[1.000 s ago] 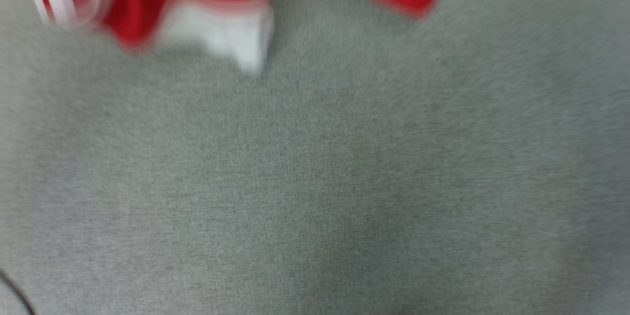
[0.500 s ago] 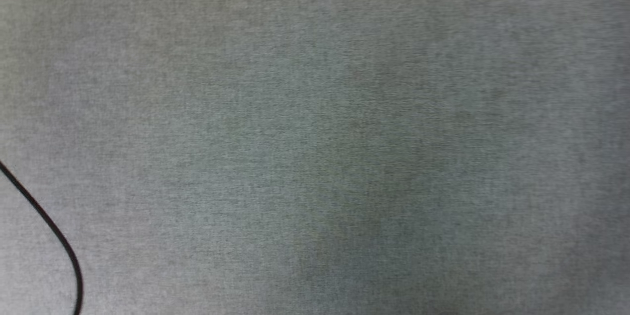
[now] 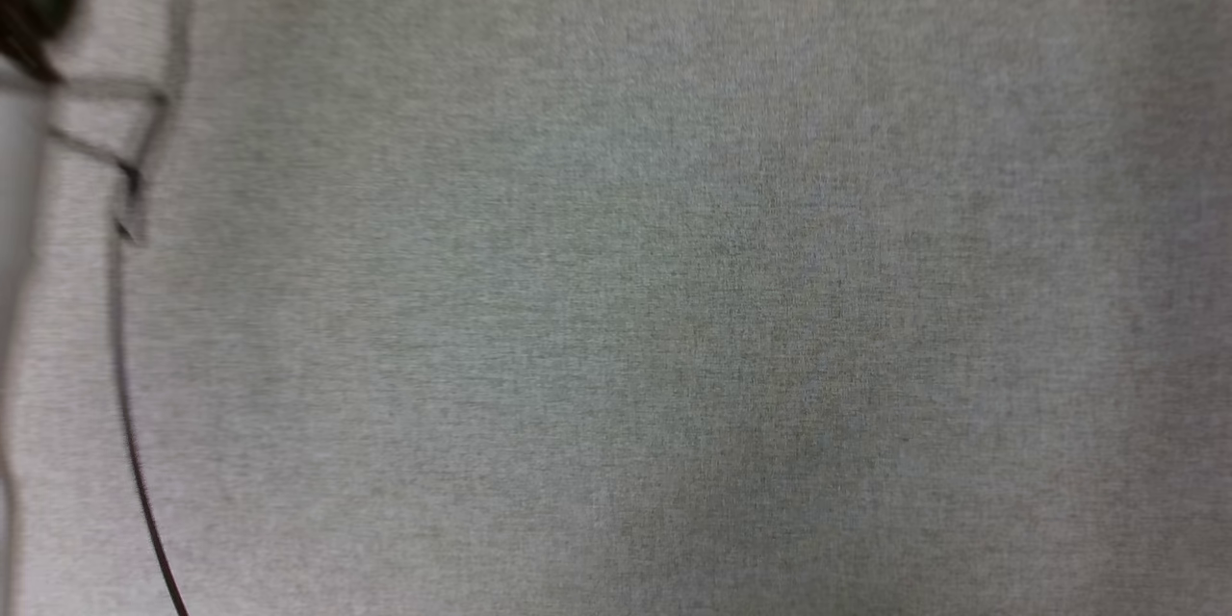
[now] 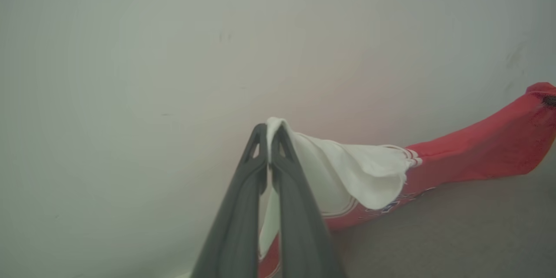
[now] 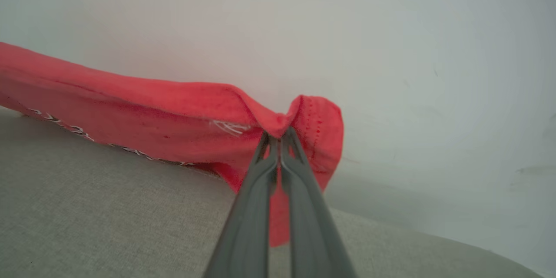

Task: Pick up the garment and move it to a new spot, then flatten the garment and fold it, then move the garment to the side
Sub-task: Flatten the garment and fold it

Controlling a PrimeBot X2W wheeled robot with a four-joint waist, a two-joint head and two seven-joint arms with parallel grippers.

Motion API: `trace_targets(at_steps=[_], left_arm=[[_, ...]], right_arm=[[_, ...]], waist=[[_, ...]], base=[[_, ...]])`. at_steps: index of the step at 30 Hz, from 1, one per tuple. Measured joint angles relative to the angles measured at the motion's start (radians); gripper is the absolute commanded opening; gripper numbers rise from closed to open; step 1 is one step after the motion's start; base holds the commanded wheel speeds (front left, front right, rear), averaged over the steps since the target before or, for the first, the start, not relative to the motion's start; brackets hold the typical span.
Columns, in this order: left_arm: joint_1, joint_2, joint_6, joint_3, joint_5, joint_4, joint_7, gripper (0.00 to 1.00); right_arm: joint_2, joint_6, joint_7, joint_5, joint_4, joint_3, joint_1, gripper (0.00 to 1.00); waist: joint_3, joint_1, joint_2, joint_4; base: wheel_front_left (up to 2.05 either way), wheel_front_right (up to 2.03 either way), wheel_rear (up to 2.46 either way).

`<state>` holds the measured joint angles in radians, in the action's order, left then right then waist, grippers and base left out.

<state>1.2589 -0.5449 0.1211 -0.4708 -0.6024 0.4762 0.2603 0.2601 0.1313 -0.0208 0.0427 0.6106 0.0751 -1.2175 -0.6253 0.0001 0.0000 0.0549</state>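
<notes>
Left gripper (image 4: 270, 141) is pinched tight on a fold of white sleeve (image 4: 347, 169), holding that end of the garment (image 4: 478, 147) up. Right gripper (image 5: 278, 139) is likewise closed, its tips biting a ridge of red cloth at the garment's other end, and the shirt hangs stretched between the two.

Just below the sleeve, beside its red-and-white striped trim (image 4: 410, 156), dark white-edged print (image 4: 391, 206) shows on the red body, too creased to read. In the right wrist view a line of similar print (image 5: 65, 126) runs along the garment's lower edge, also unreadable, and a small white stitched mark (image 5: 230, 127) sits close to the pinched ridge.

Under the garment lies a grey woven cloth surface (image 5: 87, 208), which its hanging lower edge seems to reach. Behind the garment stands a plain pale wall (image 5: 434, 52). In the head view a thin black cable (image 3: 135, 462) crosses the cloth; where it lies from the garment cannot be told.
</notes>
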Motion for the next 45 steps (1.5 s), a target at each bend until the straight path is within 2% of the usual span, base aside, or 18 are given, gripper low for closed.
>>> trace_targets(at_steps=[4,8,13,17,25,27,35,45], left_arm=[[-0.192,0.033,-0.008,0.031,0.0,-0.056,0.001,0.0],[-0.401,0.058,-0.02,0.017,0.002,-0.116,0.002,0.0],[-0.616,0.05,-0.042,-0.002,-0.006,-0.149,0.001,0.0],[-0.751,0.047,-0.062,0.003,-0.038,-0.194,0.002,0.0],[-0.958,0.012,-0.085,-0.065,-0.046,-0.309,-0.06,0.0],[-1.009,0.004,-0.092,-0.079,-0.054,-0.346,-0.081,0.0],[-1.188,-0.089,-0.111,-0.113,-0.082,-0.449,-0.162,0.0],[-1.413,-0.166,-0.158,-0.099,-0.195,-0.579,-0.197,0.0]], right_arm=[[0.004,0.0,0.018,0.034,0.034,0.018,0.114,0.0],[0.013,0.0,0.021,0.081,0.062,0.036,0.228,0.0],[0.024,0.0,0.025,0.148,0.071,0.082,0.373,0.0],[0.037,0.0,0.032,0.207,0.06,0.071,0.474,0.0],[0.024,0.0,-0.018,0.314,0.015,0.021,0.707,0.0],[0.017,0.0,-0.037,0.337,-0.009,0.015,0.767,0.0],[0.021,0.0,-0.128,0.41,-0.168,-0.025,0.997,0.0],[0.066,0.0,-0.345,0.495,-0.457,-0.057,1.266,0.0]], waist=[[0.052,0.0,0.0,0.009],[0.118,-0.0002,0.0,0.015],[0.208,-0.0003,0.0,0.02],[0.276,-0.0004,0.0,0.028],[0.397,-0.0004,0.0,0.052],[0.425,-0.0004,0.0,0.056],[0.527,-0.0004,0.0,0.051],[0.603,-0.0003,0.0,0.028]], base=[[0.0,0.0,0.0],[0.0,0.0,0.0],[0.0,0.0,0.0],[0.0,0.0,0.0],[0.0,0.0,0.0],[0.0,0.0,0.0],[0.0,0.0,0.0],[0.0,0.0,0.0]])
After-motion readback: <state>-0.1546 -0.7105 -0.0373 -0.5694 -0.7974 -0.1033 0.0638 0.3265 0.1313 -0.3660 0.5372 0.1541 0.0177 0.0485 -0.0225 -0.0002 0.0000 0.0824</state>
